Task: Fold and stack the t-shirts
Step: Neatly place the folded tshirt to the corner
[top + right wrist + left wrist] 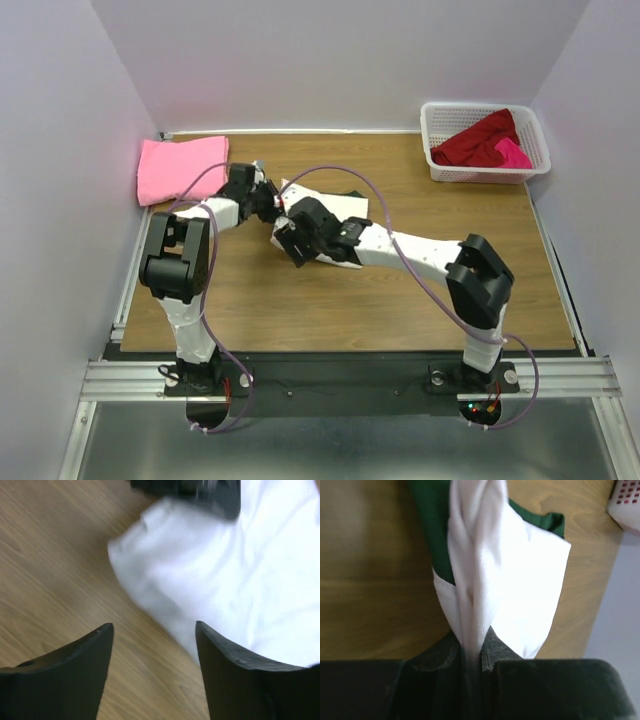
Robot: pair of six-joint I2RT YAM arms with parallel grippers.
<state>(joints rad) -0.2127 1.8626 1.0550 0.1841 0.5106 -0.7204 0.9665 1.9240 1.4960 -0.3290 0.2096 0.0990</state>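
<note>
Wood table [400, 310], arms [215, 210] [420, 250] low over tee [320, 190]

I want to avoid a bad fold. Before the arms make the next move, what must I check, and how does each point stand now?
1. Hold of left gripper on white tee: ok, shut on the cloth.
2. Hold of right gripper: not ok, open over the tee's edge.
3. Tee flat: not ok, bunched at the left gripper.
4. Stack base: ok, pink shirt lies folded in the far left corner.
5. Emptying of basket: not ok, dark red shirt and magenta shirt inside.
</note>
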